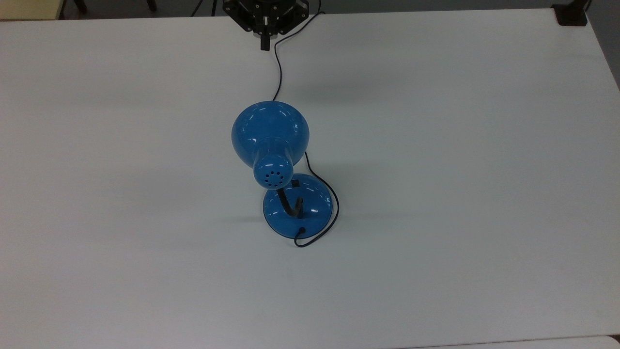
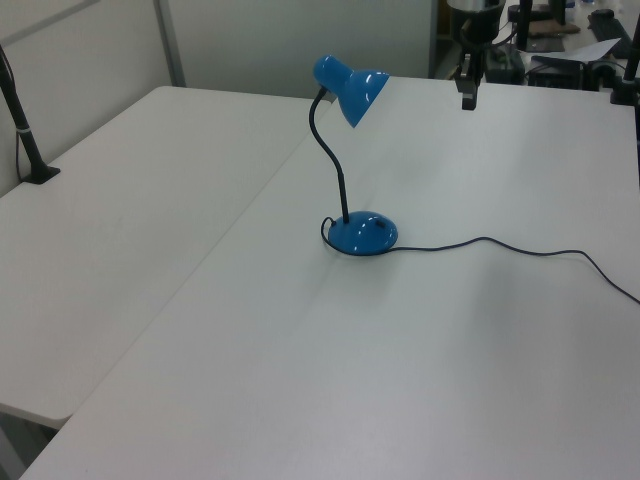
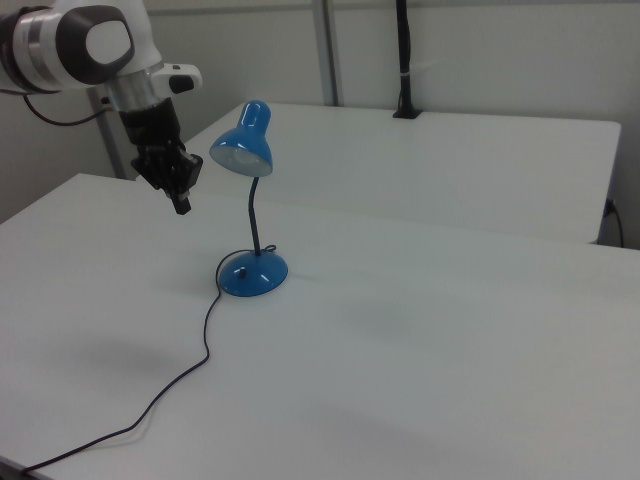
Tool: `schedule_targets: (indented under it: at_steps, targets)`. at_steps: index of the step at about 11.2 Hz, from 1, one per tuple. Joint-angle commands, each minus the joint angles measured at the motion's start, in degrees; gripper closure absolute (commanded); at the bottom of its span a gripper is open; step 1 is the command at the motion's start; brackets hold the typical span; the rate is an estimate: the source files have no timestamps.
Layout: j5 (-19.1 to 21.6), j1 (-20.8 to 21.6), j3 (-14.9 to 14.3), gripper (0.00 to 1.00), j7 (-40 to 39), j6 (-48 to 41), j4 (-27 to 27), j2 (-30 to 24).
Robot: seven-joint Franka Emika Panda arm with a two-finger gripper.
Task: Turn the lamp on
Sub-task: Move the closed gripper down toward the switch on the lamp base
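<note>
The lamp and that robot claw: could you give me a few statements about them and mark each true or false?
1. The gripper is touching the lamp. False: it hangs in the air, well apart from it.
2. The gripper's fingers are closed together. True.
3. The lamp's shade is lit. False: no glow shows in the shade.
4. The cord trails across the white table. True.
5. The lamp lies tipped over. False: it stands upright on its base.
</note>
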Motion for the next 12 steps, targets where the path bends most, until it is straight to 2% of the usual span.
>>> schedule_targets:
  at_steps: [1, 4, 6, 9, 12]
  targets:
    - [1.10, 0.35, -0.04, 1.00, -0.06, 3.59, -1.51, 0.11]
    - [1.98, 0.53, 0.05, 1.00, 0.02, 13.06, -7.13, 1.94]
    - [1.98, 0.88, 0.40, 1.00, 0.81, 18.53, -7.76, 5.89]
    - [1.98, 1.58, 0.40, 1.00, 0.90, 33.18, -17.49, 5.64]
    - [1.98, 1.76, 0.40, 1.00, 0.90, 45.32, -22.51, 7.56]
